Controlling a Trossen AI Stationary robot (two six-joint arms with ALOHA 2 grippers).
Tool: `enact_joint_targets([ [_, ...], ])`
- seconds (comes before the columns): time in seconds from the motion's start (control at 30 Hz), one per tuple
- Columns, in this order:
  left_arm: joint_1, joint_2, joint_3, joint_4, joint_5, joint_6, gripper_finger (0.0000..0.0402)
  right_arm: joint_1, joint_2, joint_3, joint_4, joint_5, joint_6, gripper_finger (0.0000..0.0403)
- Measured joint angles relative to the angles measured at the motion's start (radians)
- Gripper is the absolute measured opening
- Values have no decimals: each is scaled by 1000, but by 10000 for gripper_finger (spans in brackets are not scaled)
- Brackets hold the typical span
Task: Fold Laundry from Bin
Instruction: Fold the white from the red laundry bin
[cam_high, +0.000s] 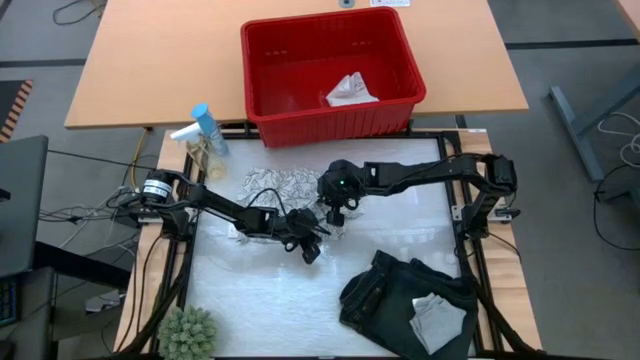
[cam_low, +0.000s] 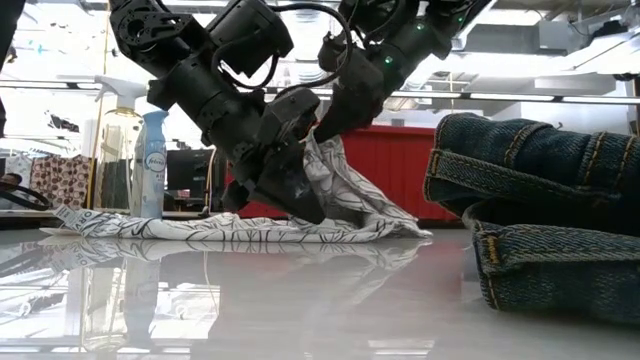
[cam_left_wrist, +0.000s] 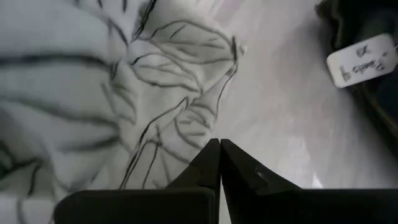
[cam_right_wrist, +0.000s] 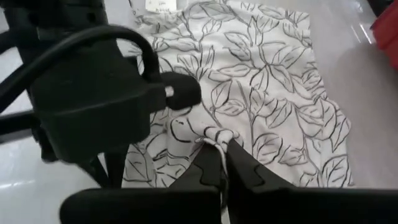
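**A:** Where does the work sit right now?

**B:** The leaf-patterned cloth (cam_high: 275, 188) lies on the white table (cam_high: 260, 290), just in front of the red bin (cam_high: 260, 100). Your right gripper (cam_right_wrist: 222, 148) is pinched tight on a raised fold of it; the low view shows that edge tented up off the surface. Your left gripper (cam_left_wrist: 220, 146) is clenched too, tip low beside the cloth's near edge, but you can't tell from the wrist view that it holds any fabric.

**A:** So how do you fold it cleanly?

**B:** Keep the right pinch firm and carry the lifted edge over in a low arc, so the rest stays flat. Check your left grip first: if it's empty, reopen and take the matching corner, so both edges travel together. The arms are very close, so mind the cable.

**A:** And the rest?

**B:** The dark garment (cam_high: 395, 290) sits folded at the near right with a whitish cloth (cam_high: 440, 322) on it. Another pale piece (cam_high: 350, 92) waits in the bin.
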Motion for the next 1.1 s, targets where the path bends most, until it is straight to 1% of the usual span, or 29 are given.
enact_joint_targets([
  [0.07, 0, -10, -1, -10, -4, 6, 0, 0, 0, 0, 4, -13, 0, 23],
  [0.13, 0, -19, 0, -8, -5, 6, 0, 0, 1, -2, 5, -48, -1, 23],
  [0.23, 0, -40, 0, -11, -18, 20, 0, 5, 28, -1, 10, -71, 0, 30],
  [0.33, 0, -48, 0, -9, -71, 20, 0, 18, 71, -3, 18, -102, 6, 50],
  [0.43, 0, -48, 0, -10, -111, -4, 0, 27, 98, -3, 25, -102, 5, 70],
  [0.53, -1, -48, 0, -21, -140, -10, 0, 33, 100, -3, 20, -101, 3, 90],
  [0.7, -2, -47, 0, -59, -171, 1, 0, 32, 53, -2, -18, -102, 1, 142],
  [0.8, -2, -47, 0, -85, -208, -3, 0, 31, 14, -1, -110, -100, -24, 172],
  [0.87, -2, -47, 0, -90, -217, -3, 0, 28, -11, -1, -196, -77, -64, 184],
  [1.0, -2, -47, 0, -89, -212, 6, 0, 16, -27, -1, -411, 9, -146, 188],
  [1.1, -5, -47, 0, -91, -212, 8, 0, 14, 9, -5, -476, 21, -201, 189],
])
